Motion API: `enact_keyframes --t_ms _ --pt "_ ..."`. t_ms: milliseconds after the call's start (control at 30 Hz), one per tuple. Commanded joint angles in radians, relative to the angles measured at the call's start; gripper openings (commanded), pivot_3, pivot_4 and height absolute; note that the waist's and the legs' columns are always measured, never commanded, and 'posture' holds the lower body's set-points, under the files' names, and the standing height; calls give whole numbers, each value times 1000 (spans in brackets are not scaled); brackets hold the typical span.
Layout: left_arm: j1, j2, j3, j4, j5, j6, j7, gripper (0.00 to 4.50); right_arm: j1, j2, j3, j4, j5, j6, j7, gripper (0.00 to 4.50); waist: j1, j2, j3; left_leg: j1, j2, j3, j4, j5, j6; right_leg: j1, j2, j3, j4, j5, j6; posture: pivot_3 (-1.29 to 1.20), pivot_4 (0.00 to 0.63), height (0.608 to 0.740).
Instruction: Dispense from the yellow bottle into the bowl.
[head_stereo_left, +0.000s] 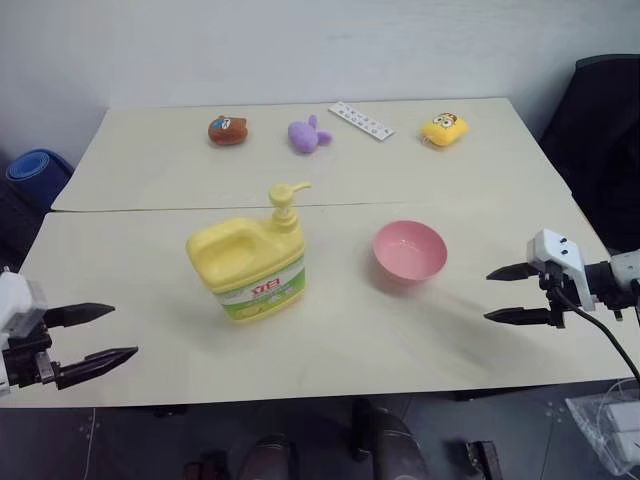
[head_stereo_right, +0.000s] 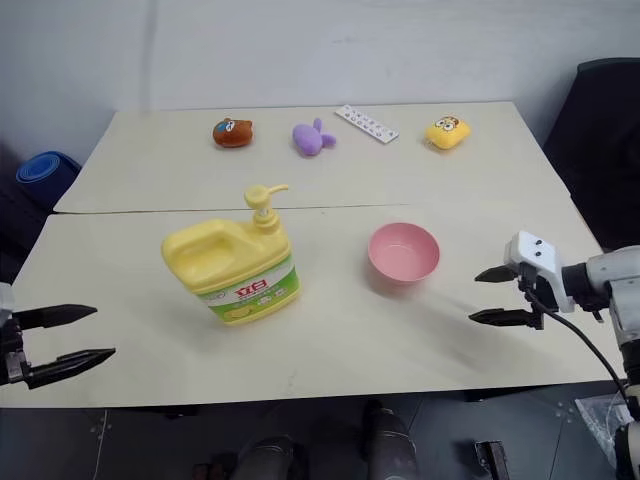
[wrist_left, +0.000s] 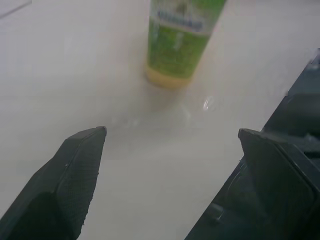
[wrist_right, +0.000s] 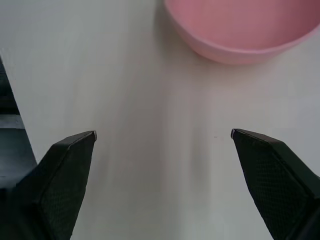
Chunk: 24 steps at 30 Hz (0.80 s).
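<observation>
Left eye view: yellow bottle upright mid-desk, smooth pink bowl beside it. Toys and blister strip far back. Left claw and right claw released, empty.

Looks like an office or lab test room: two plain beige rectangular tables pushed together against a bare white wall, black office chair at right, dark floor below.
</observation>
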Motion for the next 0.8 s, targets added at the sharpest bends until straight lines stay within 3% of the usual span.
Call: enact_keyframes --t_ms 33,67,167,267,433,567,733,800 --pt "-44 41 69 -70 -102 91 6 4482 10 -50 -58 -120 48 49 -8 4500 0 0 0 0 0 0 1 0 0 0 0 0 0 0 0 0 150 740" --pt "-54 50 77 -84 -126 116 5 4482 13 -54 -61 -142 54 58 -13 4500 0 0 0 0 0 0 1 0 0 0 0 0 1 0 0 0 150 740" --pt "-160 85 92 -180 -420 281 25 4482 -16 -39 -69 -324 148 204 -33 4500 0 0 0 0 2 -1 6 -1 -2 0 2 3 3 0 -1 0 150 740" --pt "-240 102 5 -281 -527 306 79 4482 -47 -1 -21 -450 161 306 -101 4500 1 0 0 0 6 -5 12 -5 -4 1 6 8 7 0 -2 0 150 740" --pt "-401 133 -254 -368 -503 252 125 4482 -106 104 107 -530 86 358 -247 4500 0 -2 -1 3 4 0 13 -6 -6 1 10 19 14 -2 -4 0 150 740" --pt "-508 139 -447 -358 -385 186 114 4482 -144 196 185 -520 39 368 -334 4500 -1 -2 -1 3 2 6 13 -5 -8 -1 12 19 16 -2 -6 0 150 740" --pt "-565 133 -540 -318 -301 126 84 4482 -170 281 248 -415 -79 253 -459 4500 -2 -2 -1 2 6 12 14 -6 -11 -2 18 18 14 -3 -7 0 150 740" --pt "-588 124 -560 -307 -283 113 86 4500 -171 305 242 -383 -83 240 -479 4121 -2 -2 -1 3 7 12 13 -6 -11 -2 19 18 14 -3 -8 0 150 740"
